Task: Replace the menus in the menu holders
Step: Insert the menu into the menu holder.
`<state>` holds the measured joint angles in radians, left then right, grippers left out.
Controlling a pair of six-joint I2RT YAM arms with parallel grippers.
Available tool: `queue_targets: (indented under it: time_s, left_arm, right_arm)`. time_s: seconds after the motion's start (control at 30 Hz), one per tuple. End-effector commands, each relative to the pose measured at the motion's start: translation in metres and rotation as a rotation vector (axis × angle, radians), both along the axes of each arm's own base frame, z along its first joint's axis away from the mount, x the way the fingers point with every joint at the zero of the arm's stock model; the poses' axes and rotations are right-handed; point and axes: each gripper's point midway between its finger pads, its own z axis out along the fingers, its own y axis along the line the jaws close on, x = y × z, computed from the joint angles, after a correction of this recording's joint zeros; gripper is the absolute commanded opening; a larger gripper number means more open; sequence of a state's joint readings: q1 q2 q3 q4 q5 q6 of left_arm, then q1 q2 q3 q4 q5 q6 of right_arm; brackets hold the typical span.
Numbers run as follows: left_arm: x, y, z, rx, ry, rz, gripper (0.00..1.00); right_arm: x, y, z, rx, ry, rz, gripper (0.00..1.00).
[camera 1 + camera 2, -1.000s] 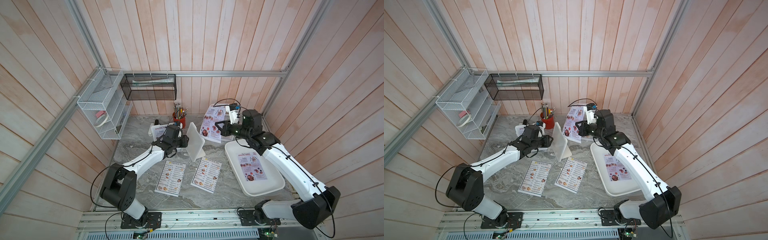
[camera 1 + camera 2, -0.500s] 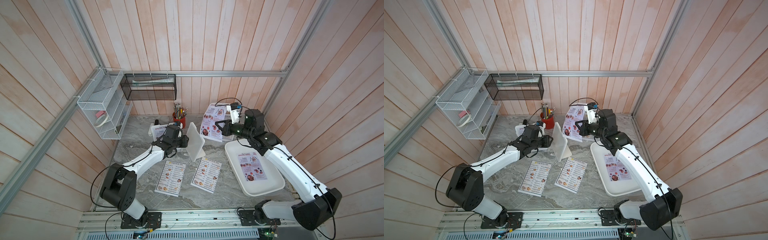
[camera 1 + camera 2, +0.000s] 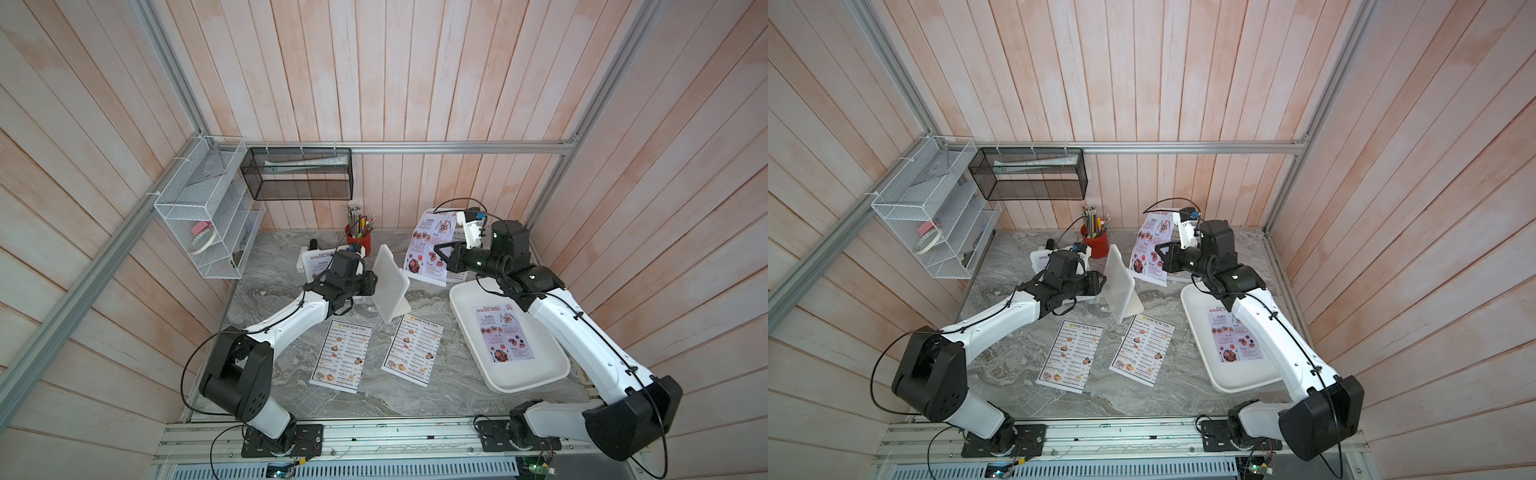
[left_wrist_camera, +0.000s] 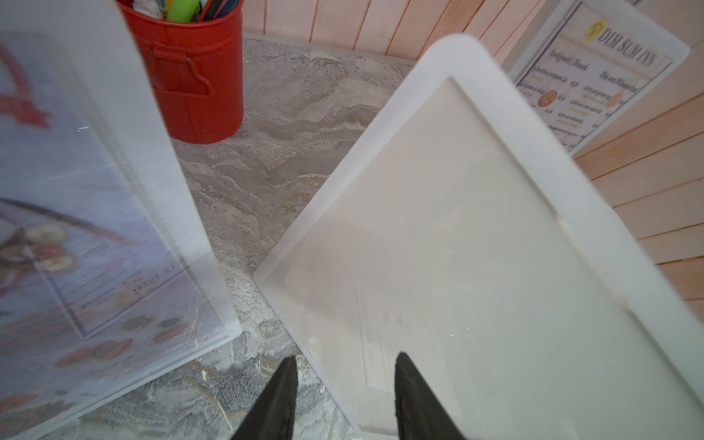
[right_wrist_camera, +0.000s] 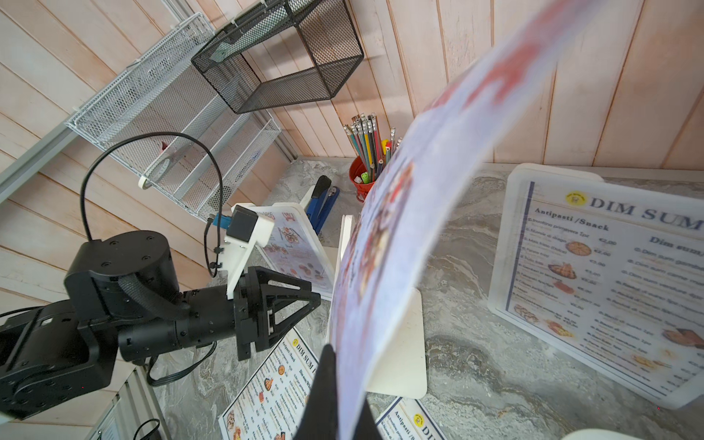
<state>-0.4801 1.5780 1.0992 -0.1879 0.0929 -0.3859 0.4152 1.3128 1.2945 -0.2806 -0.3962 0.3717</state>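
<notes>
Two DIM SUM INN menus (image 3: 340, 355) lie out on the near desk (image 3: 415, 395), a spare SPECIAL MENU (image 3: 504, 332) in the tray (image 3: 548, 353); farther, the left tool (image 3: 372, 282), jaws apart, is just beside the empty holder (image 3: 390, 278), the right tool (image 3: 440, 254) pinches a lilac sheet (image 3: 428, 245) near it; at the back stand a refilled holder (image 3: 318, 266) and a holder yet to swap (image 5: 594, 274).

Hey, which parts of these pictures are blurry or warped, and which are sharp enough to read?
Right wrist view: the lilac menu close to the lens is smeared, while the framed Dim Sum menu farther off reads sharply. Left wrist view: the near holder is out of focus; the red cup is crisper. In both top views, the wall planks fan outward from wide-angle distortion.
</notes>
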Motion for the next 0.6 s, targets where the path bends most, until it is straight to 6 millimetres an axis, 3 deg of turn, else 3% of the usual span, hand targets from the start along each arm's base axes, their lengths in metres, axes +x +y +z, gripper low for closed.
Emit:
queue_targets:
  time_s: [0.0, 0.3, 0.57]
  left_arm:
    - [-0.002, 0.002, 0.004, 0.012, -0.015, -0.001, 0.44]
    - [-0.004, -0.001, 0.006, 0.016, -0.016, -0.029, 0.44]
    - [-0.011, -0.006, 0.014, 0.048, -0.025, -0.064, 0.45]
  right_arm:
    - [-0.004, -0.001, 0.006, 0.023, -0.017, 0.013, 0.0]
    - [-0.004, 0.005, -0.002, 0.018, -0.002, 0.049, 0.0]
    - [0.01, 0.011, -0.009, -0.01, -0.019, 0.058, 0.0]
